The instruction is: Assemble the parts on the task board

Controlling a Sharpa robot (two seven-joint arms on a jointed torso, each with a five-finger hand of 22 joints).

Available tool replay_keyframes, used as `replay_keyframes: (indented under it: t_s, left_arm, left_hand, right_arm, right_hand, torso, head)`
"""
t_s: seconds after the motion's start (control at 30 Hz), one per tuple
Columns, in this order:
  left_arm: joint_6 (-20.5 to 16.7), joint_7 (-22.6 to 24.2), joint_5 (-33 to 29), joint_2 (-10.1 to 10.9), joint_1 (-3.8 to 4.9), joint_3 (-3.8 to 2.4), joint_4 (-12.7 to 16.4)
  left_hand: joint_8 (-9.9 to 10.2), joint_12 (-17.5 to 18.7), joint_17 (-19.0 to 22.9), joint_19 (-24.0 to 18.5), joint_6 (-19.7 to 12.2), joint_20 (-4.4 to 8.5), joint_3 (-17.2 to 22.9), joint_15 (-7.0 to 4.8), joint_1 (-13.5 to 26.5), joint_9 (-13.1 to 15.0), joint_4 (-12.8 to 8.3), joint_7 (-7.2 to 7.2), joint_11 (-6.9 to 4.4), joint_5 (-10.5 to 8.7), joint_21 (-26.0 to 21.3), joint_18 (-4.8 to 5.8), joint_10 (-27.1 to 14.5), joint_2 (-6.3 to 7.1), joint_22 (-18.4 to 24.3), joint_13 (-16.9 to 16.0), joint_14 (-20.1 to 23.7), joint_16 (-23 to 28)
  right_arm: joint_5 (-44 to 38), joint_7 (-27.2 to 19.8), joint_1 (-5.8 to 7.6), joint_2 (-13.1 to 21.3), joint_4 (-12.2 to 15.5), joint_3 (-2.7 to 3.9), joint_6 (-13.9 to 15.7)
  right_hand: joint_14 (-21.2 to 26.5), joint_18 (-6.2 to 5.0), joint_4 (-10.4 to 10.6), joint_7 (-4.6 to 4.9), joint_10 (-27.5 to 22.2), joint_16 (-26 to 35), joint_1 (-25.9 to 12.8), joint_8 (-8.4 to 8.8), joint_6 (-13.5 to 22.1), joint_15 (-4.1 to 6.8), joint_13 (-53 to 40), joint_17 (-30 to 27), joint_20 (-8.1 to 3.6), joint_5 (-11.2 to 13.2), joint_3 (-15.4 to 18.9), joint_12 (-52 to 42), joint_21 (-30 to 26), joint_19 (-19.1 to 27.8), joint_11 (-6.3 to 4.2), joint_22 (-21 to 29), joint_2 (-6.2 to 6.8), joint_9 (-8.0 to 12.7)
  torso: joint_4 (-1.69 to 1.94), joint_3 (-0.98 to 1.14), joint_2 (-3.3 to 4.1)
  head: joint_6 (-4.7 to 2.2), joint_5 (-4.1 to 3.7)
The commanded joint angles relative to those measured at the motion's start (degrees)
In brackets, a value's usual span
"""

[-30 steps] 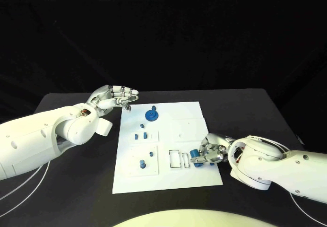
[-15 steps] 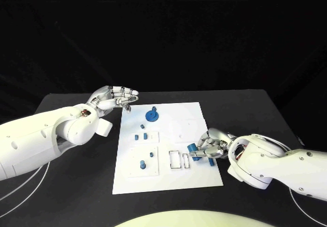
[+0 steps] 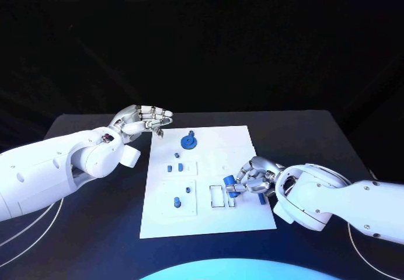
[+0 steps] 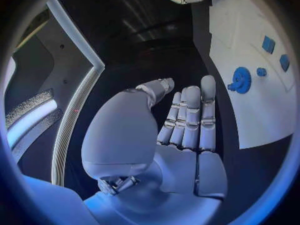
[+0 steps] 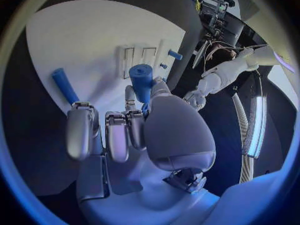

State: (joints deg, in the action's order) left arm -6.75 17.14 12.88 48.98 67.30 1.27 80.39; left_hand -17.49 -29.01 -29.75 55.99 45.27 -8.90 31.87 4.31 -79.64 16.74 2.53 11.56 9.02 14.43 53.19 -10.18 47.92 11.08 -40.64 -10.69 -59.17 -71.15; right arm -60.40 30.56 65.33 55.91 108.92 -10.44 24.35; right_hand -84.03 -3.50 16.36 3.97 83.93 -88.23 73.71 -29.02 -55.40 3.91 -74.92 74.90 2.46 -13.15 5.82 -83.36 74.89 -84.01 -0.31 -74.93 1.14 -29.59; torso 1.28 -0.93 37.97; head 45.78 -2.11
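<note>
White and flat, the task board lies in the middle of the black table. Right of centre, the right hand grips a short blue cylinder between thumb and fingers, holding it on its side above the board's lower right part, near two outlined slots. A longer blue peg lies on the board just beside that hand. At the upper left, the left hand hovers off the board's top corner, fingers loosely curled, holding nothing. A blue gear sits near the board's top.
</note>
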Motion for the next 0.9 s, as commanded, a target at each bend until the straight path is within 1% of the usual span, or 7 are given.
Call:
replay_keyframes:
  t_s: [0.03,0.23,0.4,0.67,0.9]
  left_arm:
    - [0.9,0.4,-0.3,-0.1,0.03,-0.04,0.1]
    - [0.9,0.3,-0.3,-0.2,0.03,-0.04,0.1]
    - [0.9,0.3,-0.3,-0.2,0.03,-0.04,0.1]
    - [0.9,0.2,-0.3,-0.1,0.03,-0.04,0.2]
    - [0.9,0.2,-0.3,-0.1,0.03,-0.04,0.2]
  left_hand:
    - [-0.2,-0.2,0.1,0.0,-0.4,-0.55,0.0,0.04,0.5,-0.1,0.3,1.39,-0.01,0.16,-0.2,-0.44,-0.5,-0.01,0.1,0.0,0.3,-0.3]
    - [-0.2,-0.2,0.1,0.0,-0.4,-0.55,0.0,0.04,0.5,-0.1,0.3,1.39,-0.01,0.16,-0.2,-0.44,-0.5,-0.01,0.1,0.0,0.3,-0.3]
    - [-0.4,-0.4,0.1,0.1,-0.6,-0.58,0.0,0.05,0.6,-0.1,0.5,1.39,0.0,0.21,-0.4,-0.45,-0.7,-0.02,0.2,0.0,0.4,-0.4]
    - [-0.4,-0.4,0.1,0.1,-0.6,-0.58,0.0,0.05,0.6,-0.1,0.5,1.39,0.0,0.21,-0.4,-0.45,-0.7,-0.02,0.2,0.0,0.4,-0.4]
    - [-0.4,-0.4,0.1,0.1,-0.6,-0.58,0.0,0.05,0.6,-0.1,0.5,1.39,0.0,0.21,-0.4,-0.45,-0.7,-0.02,0.2,0.0,0.4,-0.4]
  right_arm:
    - [1.9,-0.5,-0.34,-0.8,-0.3,-0.02,-2.8]
    - [0.3,-0.1,-1.0,-2.7,-1.2,-0.03,-3.8]
    - [-1.5,0.6,-1.37,-3.9,-1.9,-0.03,-4.2]
    - [-2.7,1.5,-1.56,-4.6,-2.2,-0.03,-5.0]
    - [-3.4,1.6,-1.59,-5.0,-2.5,-0.03,-4.4]
  right_hand:
    - [-5.0,0.57,0.4,-0.5,2.1,-0.3,-0.1,-0.01,-1.0,0.35,-9.1,10.1,-0.43,-0.1,0.2,-0.3,0.2,-1.2,-0.4,-8.7,-1.02,-0.2]
    - [-5.1,0.73,0.4,-0.56,2.3,-0.5,-1.7,0.07,-1.5,0.35,-9.4,10.7,-0.44,-0.1,1.2,-0.6,1.0,-1.5,-0.43,-9.1,-1.41,-0.2]
    - [-5.1,0.74,0.4,-0.67,2.4,-0.5,-2.3,-0.02,-1.8,0.4,-9.5,10.8,-0.47,-0.1,1.7,-0.6,1.0,-1.6,-0.51,-9.2,-1.5,-0.3]
    - [-5.1,0.73,0.4,-0.75,2.4,-0.5,-2.8,-0.1,-2.0,0.45,-9.5,10.7,-0.5,-0.1,2.1,-0.5,1.0,-1.5,-0.58,-9.2,-1.53,-0.3]
    - [-5.1,0.67,0.4,-0.8,2.3,-0.4,-3.7,-0.12,-2.1,0.51,-9.3,10.5,-0.55,0.0,3.2,-0.2,0.6,-1.4,-0.63,-9.1,-1.24,-0.4]
  torso:
    - [-0.02,0.02,0.03]
    - [0.02,0.04,0.04]
    - [0.02,0.03,0.04]
    - [0.02,0.0,0.03]
    - [0.02,0.02,0.0]
  head:
    - [0.09,0.21]
    - [0.05,0.33]
    - [0.18,0.35]
    - [0.38,0.57]
    - [0.33,0.67]
